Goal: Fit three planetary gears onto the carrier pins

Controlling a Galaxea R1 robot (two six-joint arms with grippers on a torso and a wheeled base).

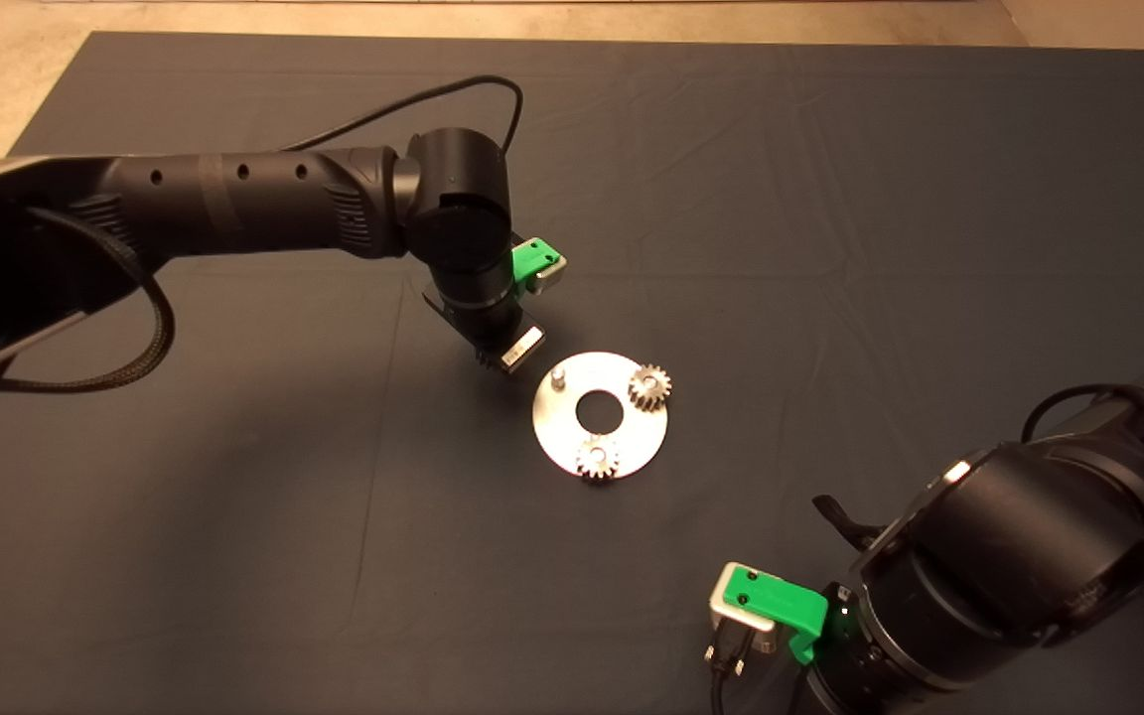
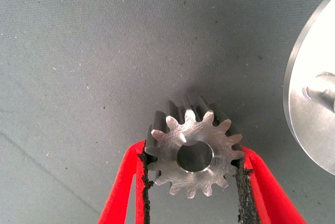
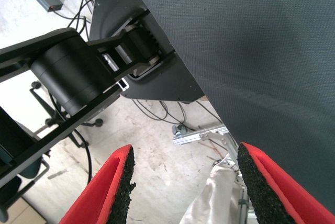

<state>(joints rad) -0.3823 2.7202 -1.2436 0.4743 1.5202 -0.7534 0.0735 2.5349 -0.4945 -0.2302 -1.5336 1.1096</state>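
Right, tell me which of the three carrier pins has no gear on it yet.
The bare pin at the disc's edge nearest the left gripper. The other two pins carry gears; the third gear sits between the left fingers.

A flat round silver disc [image 1: 554, 427] with a centre hole lies on the dark surface [image 1: 830, 199]. 2 small silvery planetary gears sit on its pins, one [image 1: 648, 386] at the far right rim, the other [image 1: 597, 459] at the near rim. The 3rd pin [image 1: 558, 378] stands bare at the far left. The 3rd gear [image 2: 194, 153], with pointed teeth and an open bore, is clamped between the left tool's [image 2: 194, 182] pads just beside the disc's edge.
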